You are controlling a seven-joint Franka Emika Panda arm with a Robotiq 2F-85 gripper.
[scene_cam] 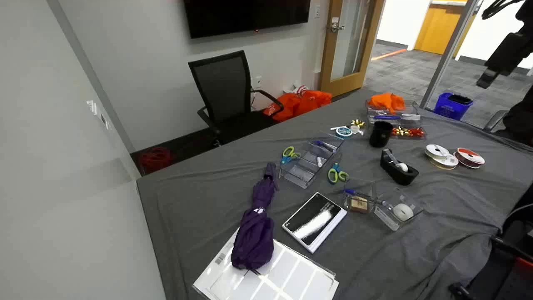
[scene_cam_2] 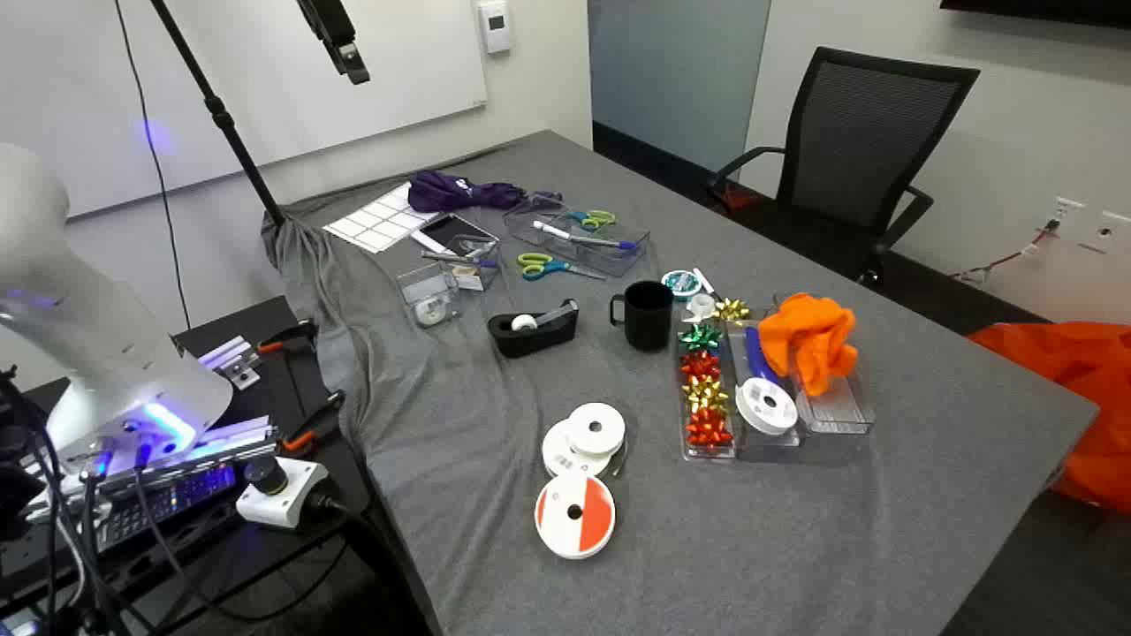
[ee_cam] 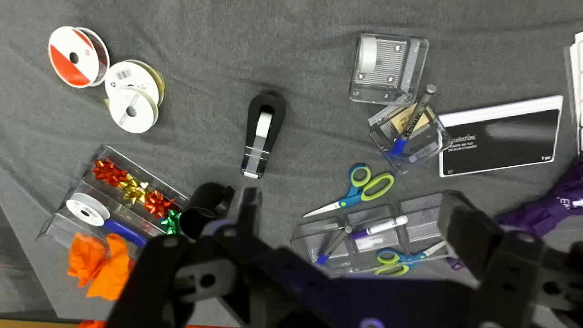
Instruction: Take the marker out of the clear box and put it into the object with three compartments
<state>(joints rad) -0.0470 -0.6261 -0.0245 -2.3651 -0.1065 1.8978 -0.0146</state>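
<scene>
A grey marker with a blue cap (ee_cam: pixel 414 117) leans in a small clear box (ee_cam: pixel 438 136), its grey end past the rim. They also show in both exterior views: marker (scene_cam: pixel 366 196) (scene_cam_2: pixel 459 260). A clear organiser with three compartments (ee_cam: pixel 423 221) (scene_cam: pixel 300 172) (scene_cam_2: pixel 610 261) holds a blue-capped grey marker (ee_cam: pixel 336 243) and a purple-capped white marker (ee_cam: pixel 382 226). Another clear compartmented tray (ee_cam: pixel 66 228) (scene_cam_2: pixel 835 415) holds an orange cloth, a blue item, a white spool and bows. My gripper (ee_cam: pixel 353 199) (scene_cam: pixel 486 79) (scene_cam_2: pixel 355 71) is open and empty, high above the table.
A clear box with a tape roll (ee_cam: pixel 389 68) adjoins the marker's box. Two scissors (ee_cam: pixel 360 191) lie beside the organiser. A black tape dispenser (ee_cam: pixel 263 132), black mug (ee_cam: pixel 202 209), ribbon spools (ee_cam: pixel 75 57), black-and-white pack (ee_cam: pixel 505 141) and purple umbrella (scene_cam: pixel 254 237) stand or lie around.
</scene>
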